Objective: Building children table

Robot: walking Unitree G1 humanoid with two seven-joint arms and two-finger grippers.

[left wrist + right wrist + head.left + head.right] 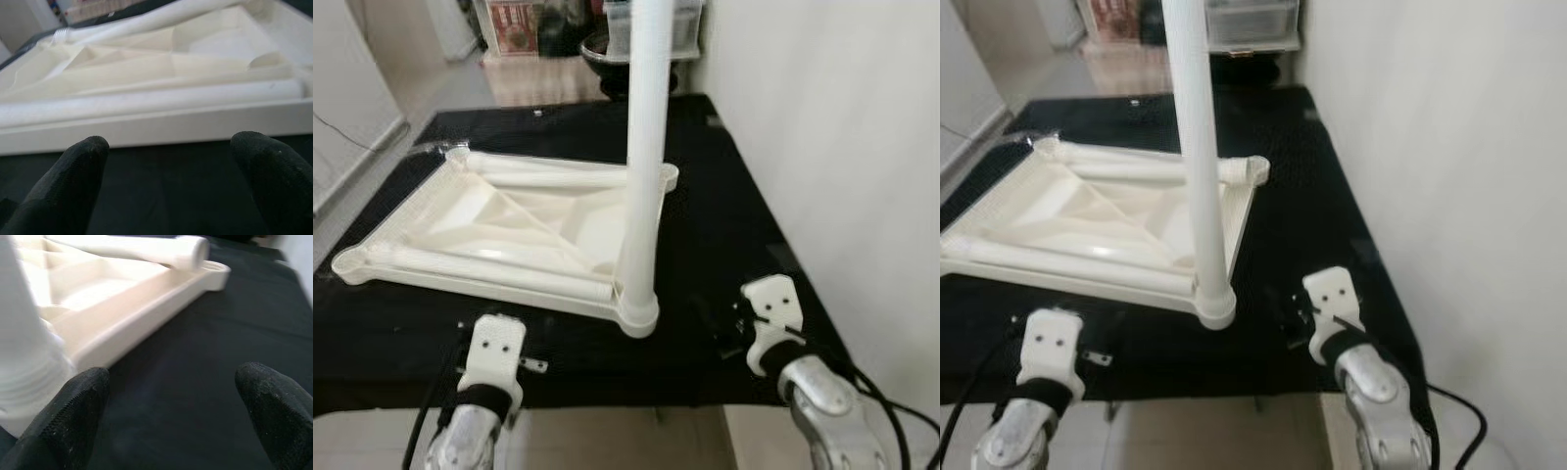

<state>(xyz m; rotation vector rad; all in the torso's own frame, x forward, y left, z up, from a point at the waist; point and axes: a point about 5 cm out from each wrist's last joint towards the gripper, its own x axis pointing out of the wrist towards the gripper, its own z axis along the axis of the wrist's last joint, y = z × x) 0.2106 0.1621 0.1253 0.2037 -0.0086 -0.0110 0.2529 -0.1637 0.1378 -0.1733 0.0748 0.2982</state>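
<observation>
Black mat [724, 225] at frame centre carries the upturned tabletop [480, 230], one leg [644, 147] upright; both grippers [171, 166] [171, 406] gape empty below; next leg [548, 179] wants a mid-shaft grasp

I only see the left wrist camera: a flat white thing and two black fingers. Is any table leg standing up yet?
Observer: Yes. One white leg stands upright in the near right corner of the upside-down tabletop.
Operator: Where's my other hand?
Observer: The right hand is open, low over the black mat, just to the right of that leg's base.
Operator: What's further right than that?
Observer: A white wall runs along the mat's right edge.
</observation>
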